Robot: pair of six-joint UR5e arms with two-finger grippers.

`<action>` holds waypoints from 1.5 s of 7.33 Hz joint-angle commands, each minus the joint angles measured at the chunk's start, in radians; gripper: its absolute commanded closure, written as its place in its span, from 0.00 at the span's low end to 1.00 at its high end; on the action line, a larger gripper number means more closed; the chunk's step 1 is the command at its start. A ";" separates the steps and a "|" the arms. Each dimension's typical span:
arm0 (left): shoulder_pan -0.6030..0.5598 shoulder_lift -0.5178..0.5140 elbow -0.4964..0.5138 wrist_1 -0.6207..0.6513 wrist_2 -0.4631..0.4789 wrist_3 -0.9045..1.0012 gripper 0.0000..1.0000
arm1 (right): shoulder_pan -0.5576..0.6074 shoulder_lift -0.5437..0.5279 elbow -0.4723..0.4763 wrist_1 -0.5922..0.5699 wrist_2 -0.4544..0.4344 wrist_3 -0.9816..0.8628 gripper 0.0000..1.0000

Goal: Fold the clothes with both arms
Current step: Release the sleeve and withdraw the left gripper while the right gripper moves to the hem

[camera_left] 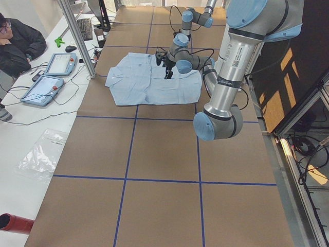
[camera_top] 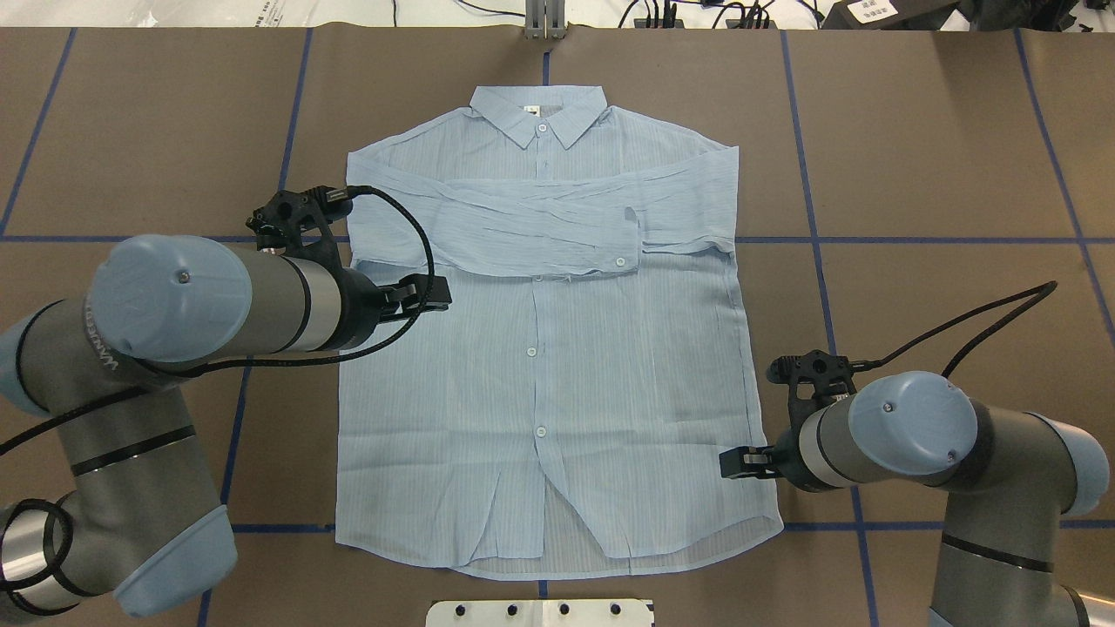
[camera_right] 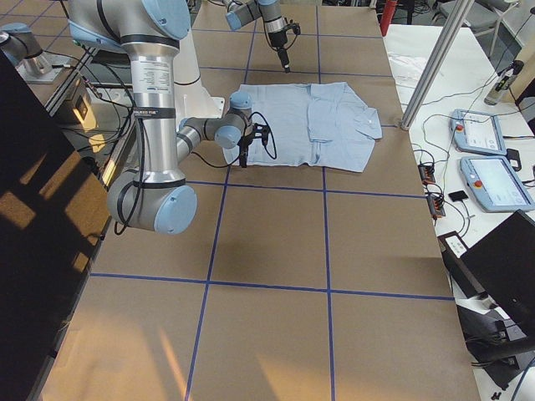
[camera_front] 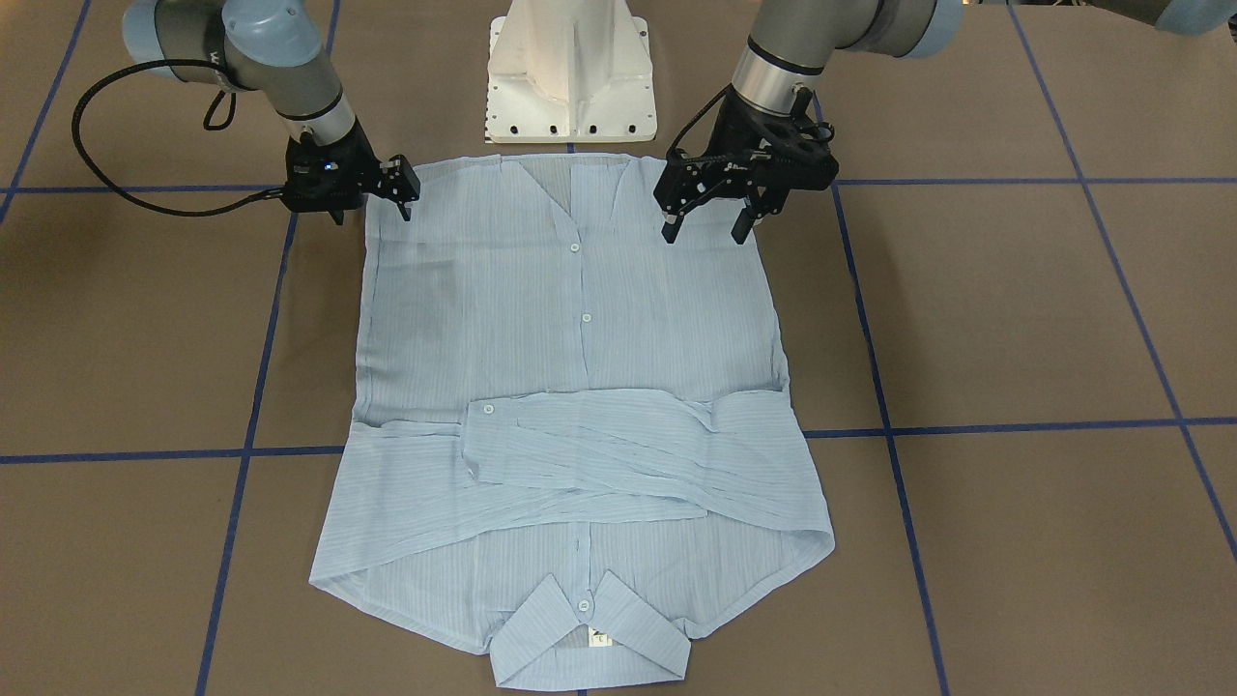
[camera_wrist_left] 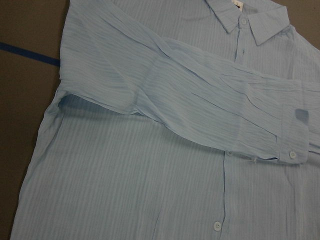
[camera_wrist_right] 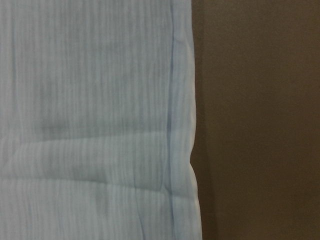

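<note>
Fingers (camera_top: 732, 462) of the right gripper (camera_top: 739, 463) are held apart and empty, pointed down at the shirt's (camera_top: 557, 392) side edge, lower right of the overhead view. Farther, centre left, the left gripper (camera_top: 433, 293) is likewise spread, empty, above the flat-laid shirt, collar farthest.

Shirt (camera_top: 610, 366) flat on brown table (camera_top: 915, 174)

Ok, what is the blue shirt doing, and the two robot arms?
Light blue striped long-sleeved shirt: spread flat on the brown table, front up, buttoned.
Its sleeves: folded across the chest.
Left black two-finger end effector: open, hovering over the shirt.
Right black two-finger end effector: open, beside the shirt's edge near the hem.
</note>
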 commanded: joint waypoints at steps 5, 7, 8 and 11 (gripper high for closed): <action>-0.001 0.002 -0.004 0.000 0.002 0.000 0.04 | -0.044 -0.005 -0.013 -0.002 0.021 0.030 0.37; -0.001 0.002 -0.006 0.000 0.002 0.000 0.05 | -0.041 -0.010 -0.007 -0.002 0.027 0.030 0.45; -0.001 0.004 -0.010 0.000 0.002 0.000 0.06 | -0.039 -0.028 0.005 0.000 0.043 0.030 0.51; 0.001 0.005 -0.012 0.000 0.002 0.000 0.07 | -0.042 -0.028 0.002 -0.002 0.044 0.030 0.76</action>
